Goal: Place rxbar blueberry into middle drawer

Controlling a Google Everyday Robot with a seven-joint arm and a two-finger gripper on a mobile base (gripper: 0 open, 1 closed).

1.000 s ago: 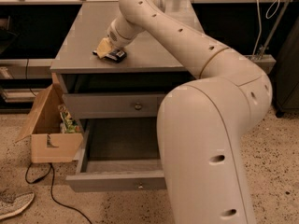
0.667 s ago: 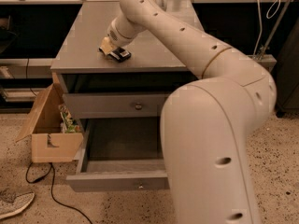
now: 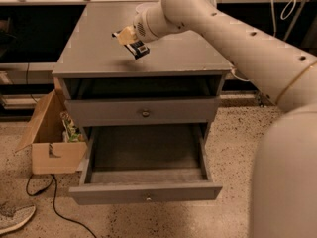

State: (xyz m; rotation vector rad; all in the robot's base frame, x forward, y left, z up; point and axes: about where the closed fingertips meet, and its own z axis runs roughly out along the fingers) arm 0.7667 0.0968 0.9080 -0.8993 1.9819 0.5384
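Note:
My gripper (image 3: 131,39) hangs over the middle of the grey cabinet top (image 3: 94,43), at the end of the white arm that comes in from the right. It is shut on the rxbar blueberry (image 3: 136,48), a dark wrapper with white patches, and holds it tilted a little above the top. A faint shadow lies on the top under the bar. The middle drawer (image 3: 146,193) is the lowest front, with a tiny pale knob. It stands pulled out toward me, and its inside looks empty.
Above the open drawer is a closed grey drawer front with a brassy knob (image 3: 145,113). An open cardboard box (image 3: 52,150) stands on the floor left of the cabinet. A black cable (image 3: 54,207) and a shoe (image 3: 15,220) lie at the lower left.
The gripper has risen off the cabinet top with the bar in it and moved slightly toward the front edge. More of the cabinet shows in the view.

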